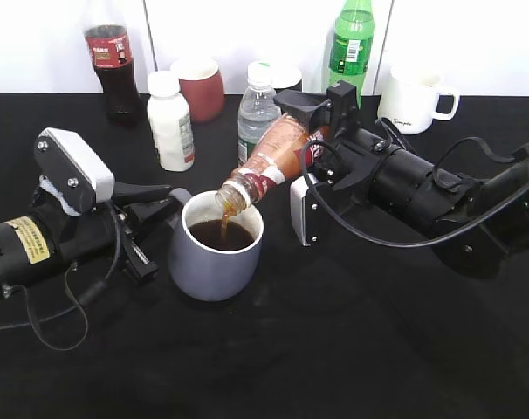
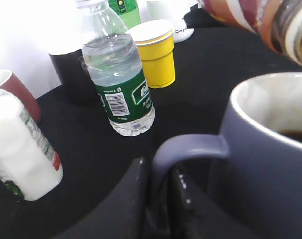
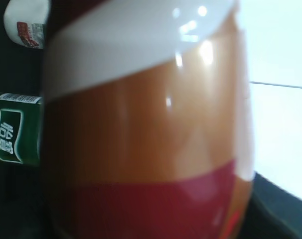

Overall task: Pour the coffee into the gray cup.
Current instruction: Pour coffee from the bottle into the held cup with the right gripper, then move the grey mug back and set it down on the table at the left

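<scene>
The gray cup [image 1: 214, 253] stands at the table's middle with dark coffee inside. My left gripper [image 1: 164, 214] is shut on its loop handle [image 2: 183, 149]. My right gripper [image 1: 321, 131] is shut on the coffee bottle [image 1: 273, 157], which is tilted mouth-down over the cup's rim. A brown stream runs from its neck [image 1: 231, 199] into the cup. The bottle's brown, red and white wrap [image 3: 141, 124] fills the right wrist view. Its neck also shows top right in the left wrist view [image 2: 285, 30], above the cup [image 2: 270, 164].
Along the back stand a cola bottle [image 1: 112, 57], a white bottle [image 1: 171, 122], a dark red cup [image 1: 199, 85], a water bottle [image 1: 256, 109], a green bottle [image 1: 352, 39] and a white mug [image 1: 415, 99]. A yellow cup [image 2: 155, 52] stands behind the water bottle [image 2: 118, 79].
</scene>
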